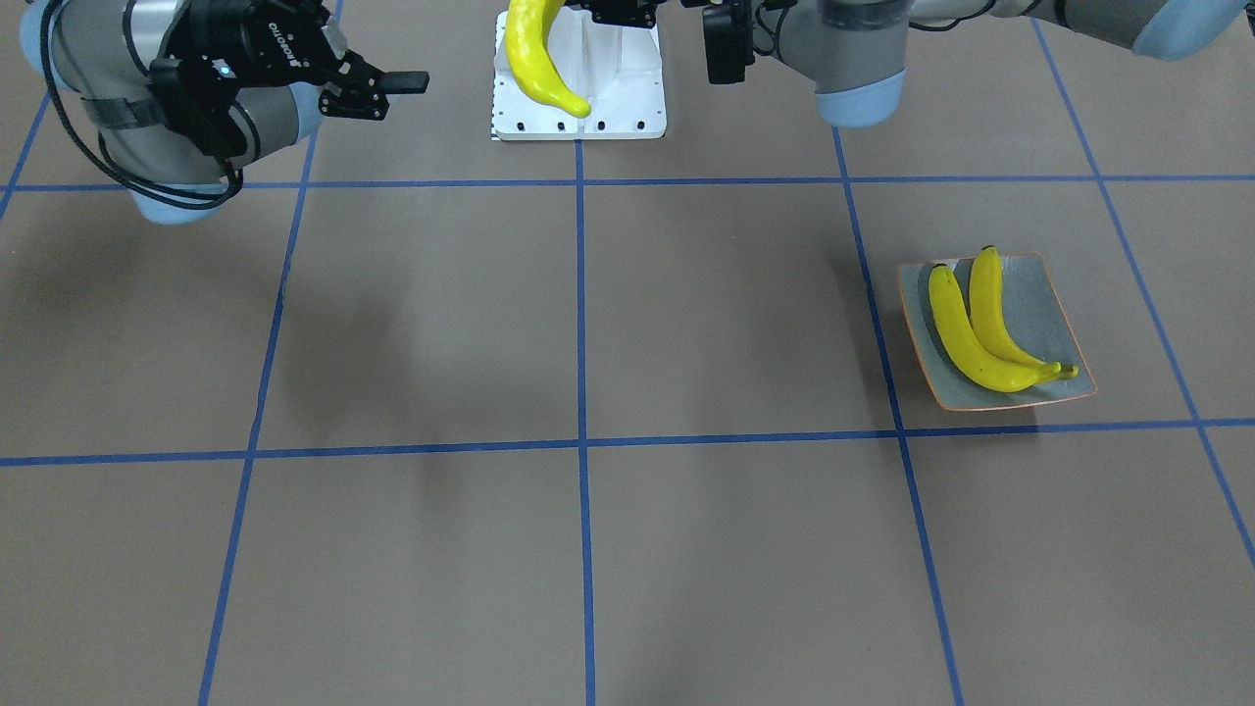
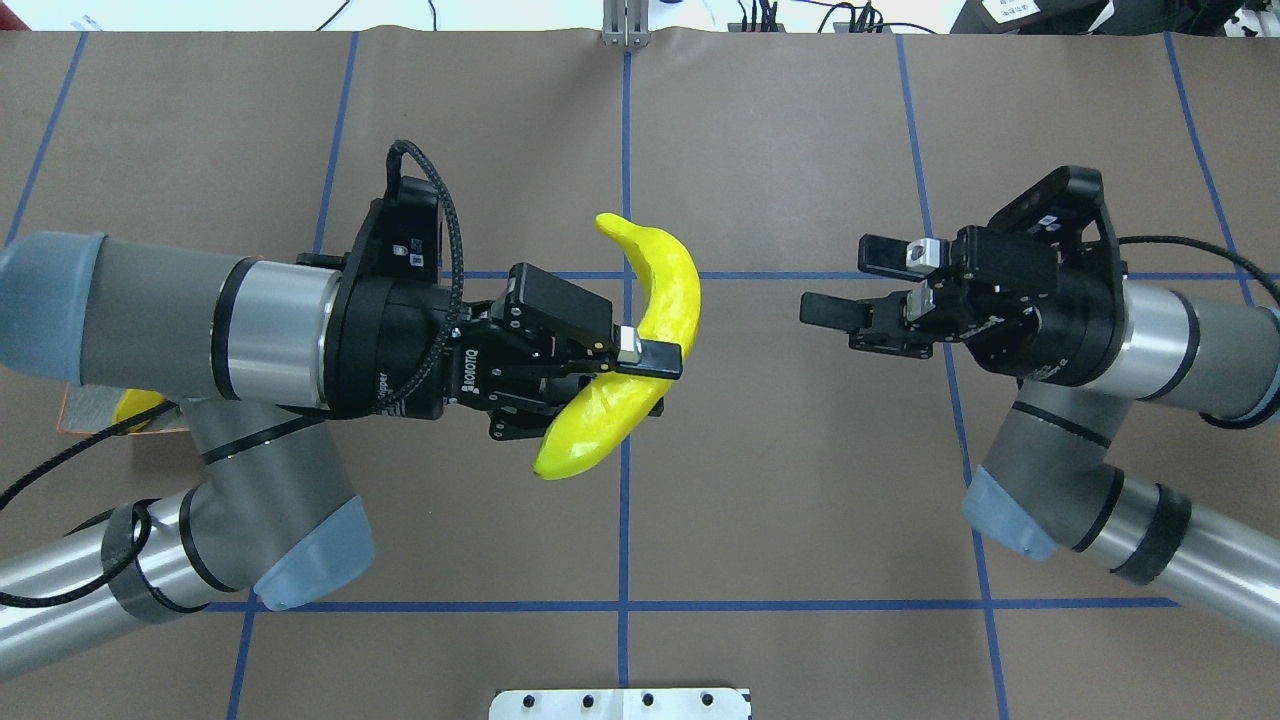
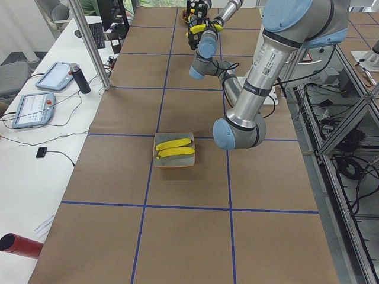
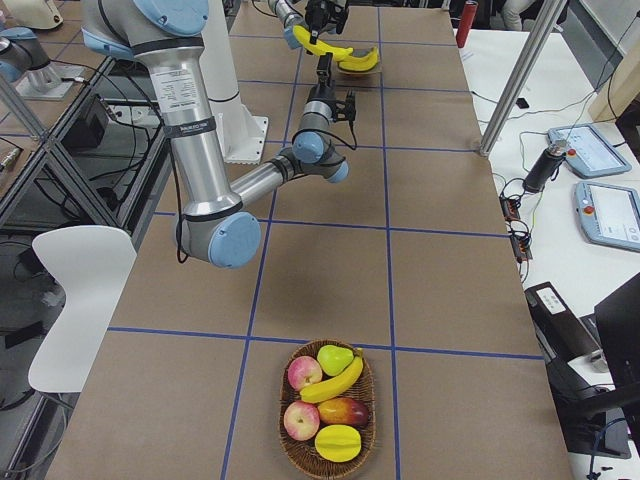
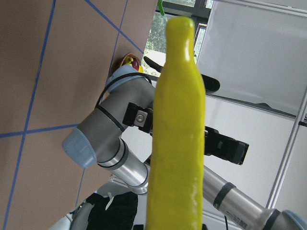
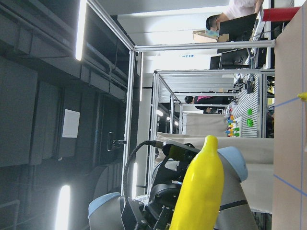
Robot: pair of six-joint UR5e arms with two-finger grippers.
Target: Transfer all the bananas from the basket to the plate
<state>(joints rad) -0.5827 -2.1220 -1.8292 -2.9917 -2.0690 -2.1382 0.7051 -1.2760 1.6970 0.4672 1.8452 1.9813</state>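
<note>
My left gripper [image 2: 632, 372] is shut on a yellow banana [image 2: 640, 350] and holds it in the air over the table's middle; it also shows in the front view [image 1: 534, 59] and fills the left wrist view [image 5: 177, 134]. My right gripper [image 2: 835, 282] is open and empty, facing the banana from a short distance. The grey-green plate [image 1: 1039, 304] with its orange rim holds two bananas [image 1: 966, 338] side by side. In the overhead view my left arm hides most of the plate [image 2: 85, 410]. The wicker basket [image 4: 290, 440] holds one banana [image 4: 330, 380].
The basket also holds apples [image 4: 304, 373], a pear [image 4: 335, 356] and other fruit. A white mounting base [image 1: 627, 88] lies by the robot. Tablets [image 3: 29, 109] and a red tube [image 3: 18, 245] lie on the side table.
</note>
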